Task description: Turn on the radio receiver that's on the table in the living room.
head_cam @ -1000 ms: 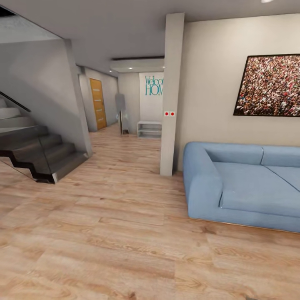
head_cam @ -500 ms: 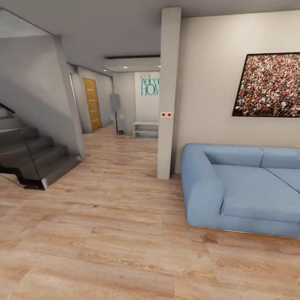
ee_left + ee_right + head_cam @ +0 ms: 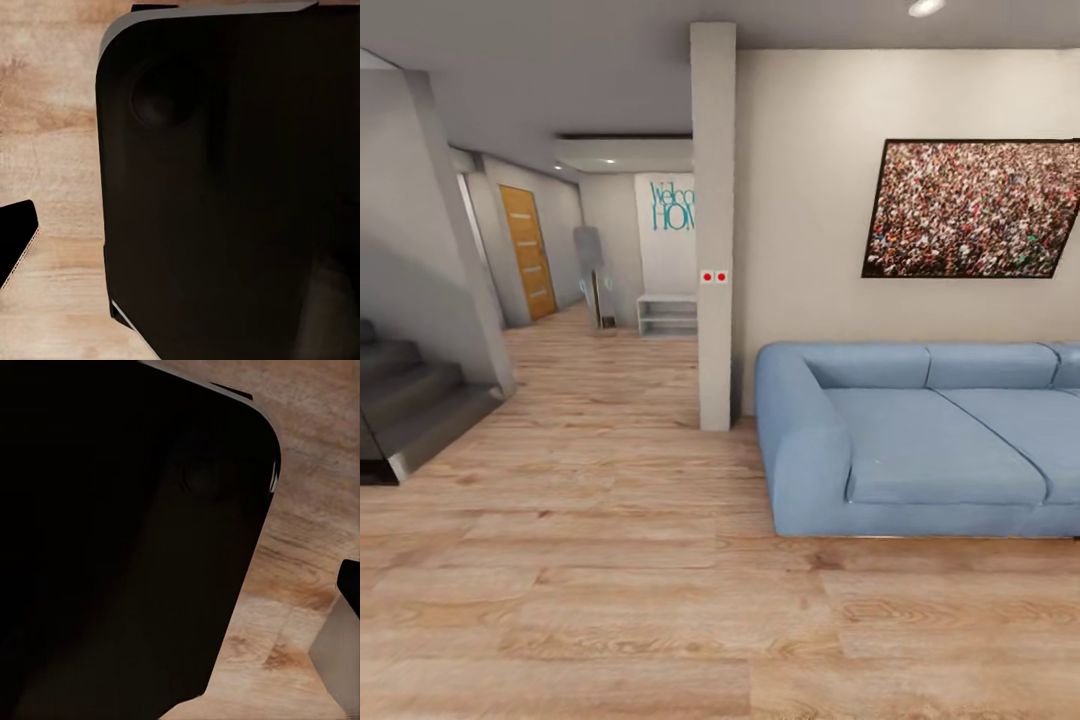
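Grey steps of a staircase sit at the far left of the head view, then a hallway runs back to an orange door, a low white shelf and teal lettering on the far wall. Next comes a square grey pillar with two red dots on it, and right of that a blue sofa stands against a beige wall under a large speckled picture. Light wood plank floor spreads across the foreground, so this looks like the living room, but neither the radio receiver nor the table appears from this angle, and where they stand cannot be told. Both wrist views are taken up by a dark rounded body panel over the planks, and a black fingertip of each claw shows at the outer edge. Judging from the task alone, a small box radio should be light and rigid, likely to slide on a glossy top, so the switch or dial wants a gentle press rather than a shove. On the way there, the sofa's arm and the pillar are the nearest things to steer round.
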